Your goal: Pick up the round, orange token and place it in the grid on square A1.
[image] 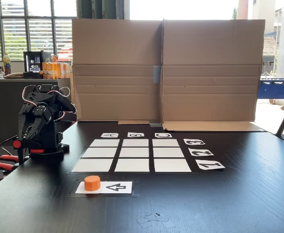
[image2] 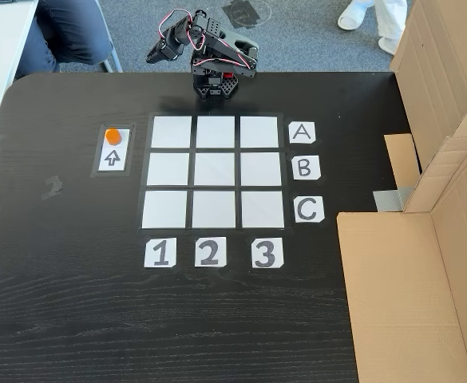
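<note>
Black plastic arm, folded on its base at the table edge, with the gripper (image: pixel 29 127) pointing downward and nothing between the jaws; how far apart they stand cannot be told in either fixed view. The token (image: pixel 91 183) sits well apart from the jaws on the white arrow card (image: pixel 116 187), at the end the arrow points to (just beyond the arrowhead), untouched. Farther from the jaws lies the grid (image2: pixel 213 171), nine white cells on the black table (image2: pixel 73 303). Square A1 (image2: pixel 172 132) is the corner cell nearest both arm base and token, and is bare. Beyond the grid stands folded cardboard (image: pixel 163 68). A seated person's legs (image2: pixel 69 32) show behind the table.
</note>
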`<state>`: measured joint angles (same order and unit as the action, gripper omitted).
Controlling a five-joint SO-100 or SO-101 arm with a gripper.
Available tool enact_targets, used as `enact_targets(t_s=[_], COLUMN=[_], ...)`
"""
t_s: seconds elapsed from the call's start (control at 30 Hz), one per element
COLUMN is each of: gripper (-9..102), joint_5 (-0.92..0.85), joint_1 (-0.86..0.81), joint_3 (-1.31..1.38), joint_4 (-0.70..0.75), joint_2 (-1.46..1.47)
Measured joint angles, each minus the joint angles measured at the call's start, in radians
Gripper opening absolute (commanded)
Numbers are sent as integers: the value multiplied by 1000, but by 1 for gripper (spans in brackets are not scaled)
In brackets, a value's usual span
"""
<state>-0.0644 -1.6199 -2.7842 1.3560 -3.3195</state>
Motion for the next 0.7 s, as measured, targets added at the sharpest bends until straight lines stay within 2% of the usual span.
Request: enact_targets(t_s=[0.47, 0.7], gripper=[16, 16], joint_5=[0, 0], joint_1=[2, 2], joint_3=[-2, 17], joint_4=[0, -58], joint_2=[14, 150])
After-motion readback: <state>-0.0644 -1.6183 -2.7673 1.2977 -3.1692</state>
